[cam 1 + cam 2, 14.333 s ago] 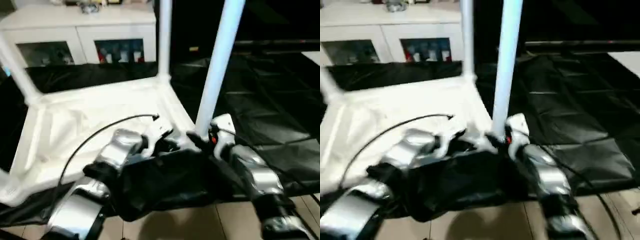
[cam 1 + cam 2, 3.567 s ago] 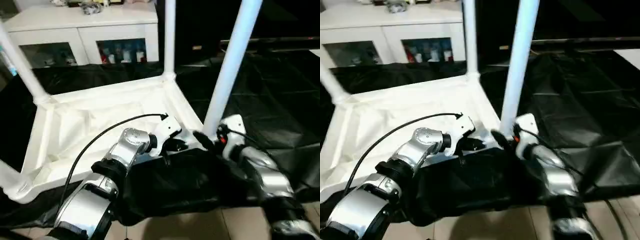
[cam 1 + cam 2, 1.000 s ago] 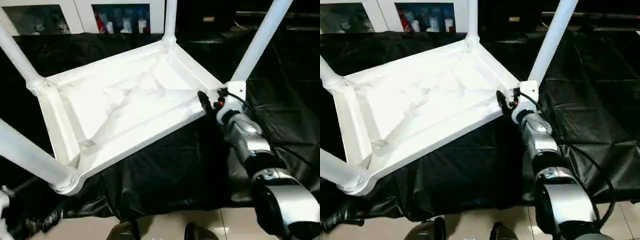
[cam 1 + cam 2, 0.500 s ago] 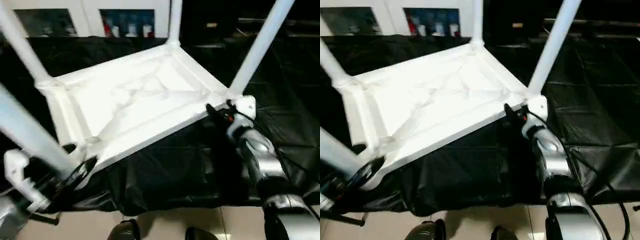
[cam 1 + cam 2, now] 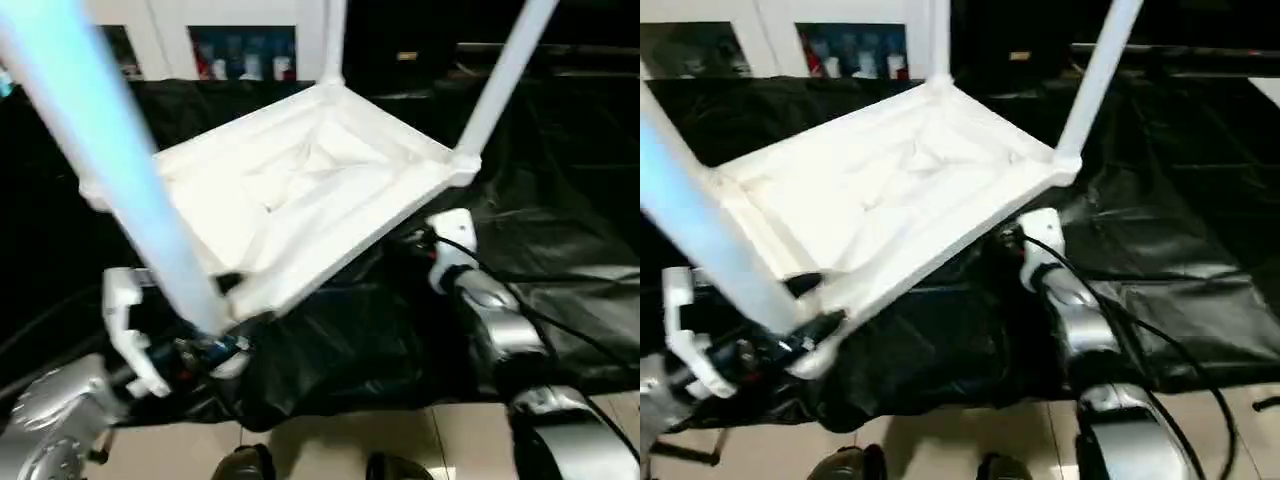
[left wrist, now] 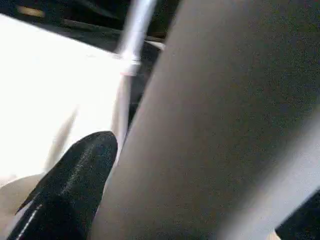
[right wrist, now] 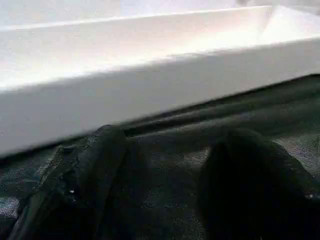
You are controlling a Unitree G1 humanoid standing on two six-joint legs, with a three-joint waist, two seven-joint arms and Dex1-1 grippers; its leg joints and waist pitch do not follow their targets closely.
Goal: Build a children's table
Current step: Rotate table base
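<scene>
The children's table lies upside down, its white ribbed tabletop [image 5: 300, 190] tilted over the black cloth with legs pointing up. The near-left leg [image 5: 110, 130] crosses the picture large and close. My left gripper [image 5: 815, 305] is open at that leg's base by the corner socket, one finger on each side. In the left wrist view one black finger [image 6: 70, 190] lies against the leg [image 6: 210, 125]. My right gripper [image 5: 412, 240] stands open just below the tabletop's near-right edge, under the right leg [image 5: 500, 80]. Black cloth shows between its fingers [image 7: 90, 170], and the edge [image 7: 150, 75] lies beyond them.
Black cloth [image 5: 560, 220] covers the work surface. White cabinets with glass fronts [image 5: 240, 50] stand behind it. A far leg [image 5: 335, 40] rises at the back corner. Pale floor tiles [image 5: 330, 435] and two dark shoe tips [image 5: 245, 465] show at the near edge.
My left gripper has come up from the lower left to the near-left leg's base. The tabletop's near-right corner now sits above my right gripper. The view has also shifted.
</scene>
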